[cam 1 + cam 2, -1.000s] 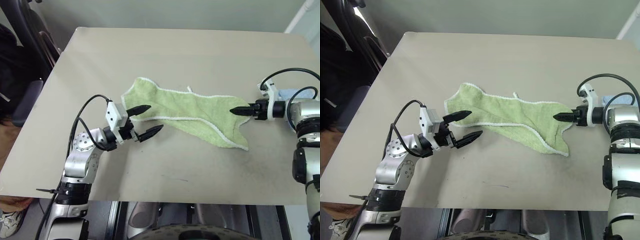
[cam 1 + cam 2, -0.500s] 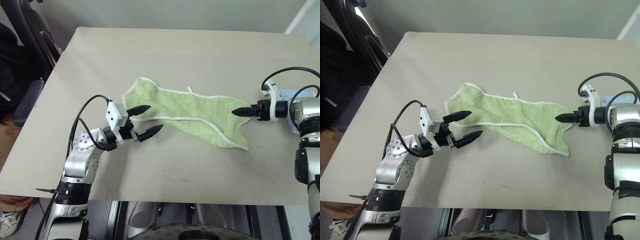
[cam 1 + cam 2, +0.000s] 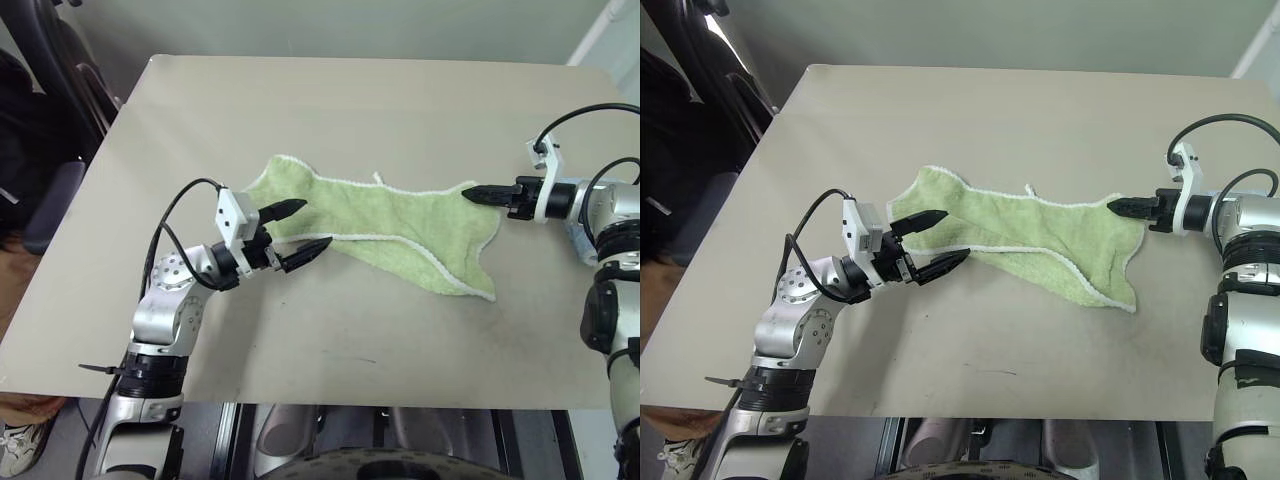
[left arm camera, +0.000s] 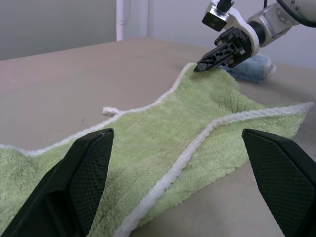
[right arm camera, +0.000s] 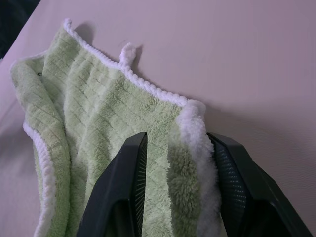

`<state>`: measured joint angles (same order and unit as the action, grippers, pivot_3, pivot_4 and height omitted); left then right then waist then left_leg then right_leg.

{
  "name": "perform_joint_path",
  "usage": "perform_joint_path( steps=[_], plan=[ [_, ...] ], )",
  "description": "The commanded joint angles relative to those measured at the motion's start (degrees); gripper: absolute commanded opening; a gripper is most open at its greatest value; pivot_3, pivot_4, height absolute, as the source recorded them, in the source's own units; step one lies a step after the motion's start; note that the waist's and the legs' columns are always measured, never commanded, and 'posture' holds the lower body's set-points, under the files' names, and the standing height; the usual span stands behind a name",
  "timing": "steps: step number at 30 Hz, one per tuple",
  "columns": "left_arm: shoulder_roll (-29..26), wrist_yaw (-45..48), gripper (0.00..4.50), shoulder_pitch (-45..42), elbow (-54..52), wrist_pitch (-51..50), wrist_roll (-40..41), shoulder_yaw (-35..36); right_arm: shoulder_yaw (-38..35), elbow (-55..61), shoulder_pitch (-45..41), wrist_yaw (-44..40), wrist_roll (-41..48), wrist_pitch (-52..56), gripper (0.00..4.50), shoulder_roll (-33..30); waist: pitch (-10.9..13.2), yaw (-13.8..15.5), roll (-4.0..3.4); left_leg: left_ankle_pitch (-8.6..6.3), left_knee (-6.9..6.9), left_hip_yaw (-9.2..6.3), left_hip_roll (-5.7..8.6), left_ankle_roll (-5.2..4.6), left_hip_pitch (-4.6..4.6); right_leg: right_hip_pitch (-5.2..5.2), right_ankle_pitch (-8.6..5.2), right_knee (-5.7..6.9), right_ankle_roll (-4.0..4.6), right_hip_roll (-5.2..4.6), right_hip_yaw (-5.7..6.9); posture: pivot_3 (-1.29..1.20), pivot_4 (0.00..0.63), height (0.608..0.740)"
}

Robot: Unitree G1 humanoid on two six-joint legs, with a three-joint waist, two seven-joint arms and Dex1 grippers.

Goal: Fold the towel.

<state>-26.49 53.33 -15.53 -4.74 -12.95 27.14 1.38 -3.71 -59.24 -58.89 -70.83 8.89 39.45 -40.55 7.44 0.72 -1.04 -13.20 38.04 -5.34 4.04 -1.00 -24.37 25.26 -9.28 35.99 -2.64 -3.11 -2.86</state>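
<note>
- the towel (image 3: 385, 235) lies rumpled in the middle of the table (image 3: 350, 110), stretched from left to right, partly doubled over on itself so that a white-trimmed edge runs across its middle.
- its left end bunches into a rounded lobe, and its right end flares out, with one corner trailing toward the near edge of the table.
- a small white loop (image 3: 378, 178) sticks out from the towel's far edge, lying flat on the table.
- the left gripper (image 3: 298, 231) sits at the left end of the towel, pointing to the right, its two black fingers spread wide with nothing between them.
- in the left wrist view those fingers (image 4: 74, 182) frame the cloth on either side without gripping it; the far finger hangs over the towel's left lobe, and the near finger is by the towel's near edge.
- the right gripper (image 3: 478, 194) reaches in from the right and meets the towel's far right corner.
- in the right wrist view its fingers (image 5: 126, 190) are drawn in around the white-trimmed corner, with the trim and green pile bunched between them; they are partly closed and have hold of that corner.
- a folded light blue towel (image 4: 252, 68) lies behind the right gripper near the right edge of the table.
</note>
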Motion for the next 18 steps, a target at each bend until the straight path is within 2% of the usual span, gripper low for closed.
perform_joint_path(
  steps=[1,18],
  plan=[
    [-0.3,0.0,4.50,0.0,-2.1,0.4,0.2,0.3,-1.2,1.0,-0.6,-0.8,1.3,0.4,1.94,-1.0,0.0,0.0,0.00,0.00,0.00,0.00,0.00,-0.01,0.00,0.00,0.00,0.00,0.00,0.00,0.00,0.00,0.150,0.733],
    [-0.3,0.0,4.50,0.0,-2.2,0.4,0.2,0.3,-1.1,1.0,-0.6,-0.7,1.5,0.4,1.94,-1.1,0.0,0.0,0.00,-0.02,-0.01,0.00,0.00,-0.04,0.00,0.00,0.00,0.00,0.00,0.00,0.00,0.00,0.150,0.733]
  ],
)
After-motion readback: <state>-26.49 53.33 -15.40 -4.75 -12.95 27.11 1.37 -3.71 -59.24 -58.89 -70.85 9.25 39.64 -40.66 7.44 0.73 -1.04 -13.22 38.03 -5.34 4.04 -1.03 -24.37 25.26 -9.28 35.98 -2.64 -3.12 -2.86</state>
